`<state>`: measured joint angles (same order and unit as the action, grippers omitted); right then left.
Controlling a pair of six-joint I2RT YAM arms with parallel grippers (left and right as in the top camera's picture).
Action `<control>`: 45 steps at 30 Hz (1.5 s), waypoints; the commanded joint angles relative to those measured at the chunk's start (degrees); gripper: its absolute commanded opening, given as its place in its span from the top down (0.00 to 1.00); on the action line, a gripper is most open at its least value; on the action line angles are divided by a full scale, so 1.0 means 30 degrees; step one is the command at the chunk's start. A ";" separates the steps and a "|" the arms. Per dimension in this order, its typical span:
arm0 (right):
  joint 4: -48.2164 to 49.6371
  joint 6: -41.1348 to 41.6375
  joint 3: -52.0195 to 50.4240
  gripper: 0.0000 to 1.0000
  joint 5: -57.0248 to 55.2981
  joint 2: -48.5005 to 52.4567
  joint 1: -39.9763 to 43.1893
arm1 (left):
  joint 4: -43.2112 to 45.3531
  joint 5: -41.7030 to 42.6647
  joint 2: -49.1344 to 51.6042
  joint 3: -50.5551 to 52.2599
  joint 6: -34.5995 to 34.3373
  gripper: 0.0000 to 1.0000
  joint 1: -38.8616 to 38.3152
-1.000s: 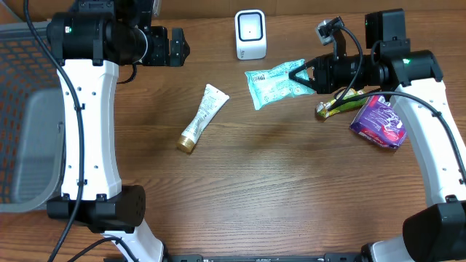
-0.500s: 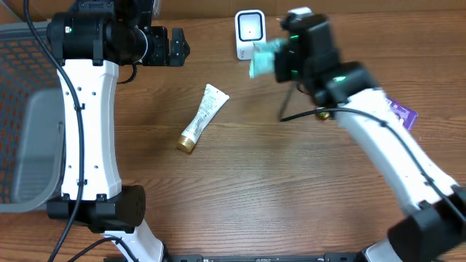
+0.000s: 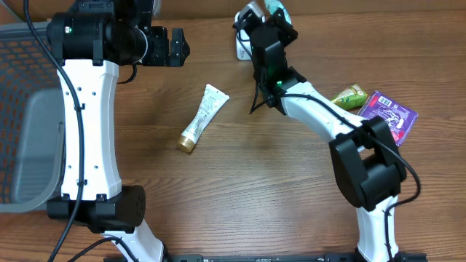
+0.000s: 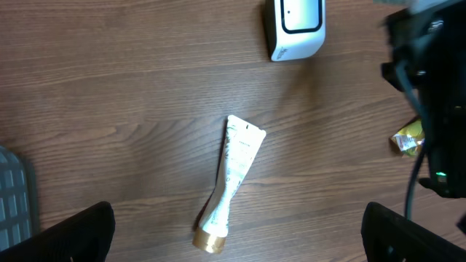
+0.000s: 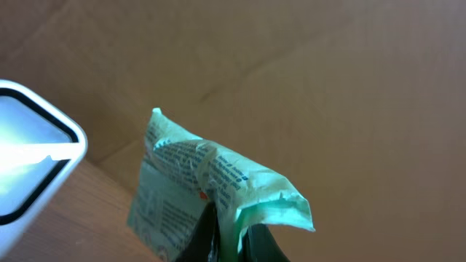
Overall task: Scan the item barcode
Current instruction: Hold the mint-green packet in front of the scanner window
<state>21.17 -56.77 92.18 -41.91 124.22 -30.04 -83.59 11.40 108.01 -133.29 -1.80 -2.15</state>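
One green pouch (image 5: 211, 182) clamped in right claw (image 5: 229, 239), long axis pointing outward, left claw (image 3: 172, 47) apart

Wooden table (image 3: 255, 191), cardboard backdrop (image 5: 342, 65)

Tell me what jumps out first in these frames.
The right end effector, stretched to the table's far edge, is shut on a mint-green packet held up next to the white scanner. The left end effector hangs open at far left, and a white tube lies mid-table. A purple pack and a green snack sit at right.
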 commanded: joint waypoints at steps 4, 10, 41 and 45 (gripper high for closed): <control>0.3235 -0.6725 0.0270 0.96 0.2718 0.1231 0.0058 | -0.0007 0.0146 -0.0087 -0.0299 -0.0335 0.00 -0.0168; 0.4648 -0.9442 0.0270 0.96 0.4532 0.2586 0.0051 | -0.0007 0.0146 -0.0087 -0.0299 -0.0335 0.00 -0.0160; 0.3162 -1.0819 0.0270 0.96 0.5005 0.3293 -0.0248 | 0.0000 0.0146 -0.0087 -0.0299 -0.0335 0.00 -0.0168; 0.4401 -1.1715 0.0270 0.96 0.4918 0.3286 -0.0313 | -0.0007 0.0146 -0.0087 -0.0299 -0.0335 0.00 -0.0160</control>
<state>32.18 -89.80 92.25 -27.24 134.54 -30.52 -83.59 11.38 108.01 -133.29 -1.80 -2.15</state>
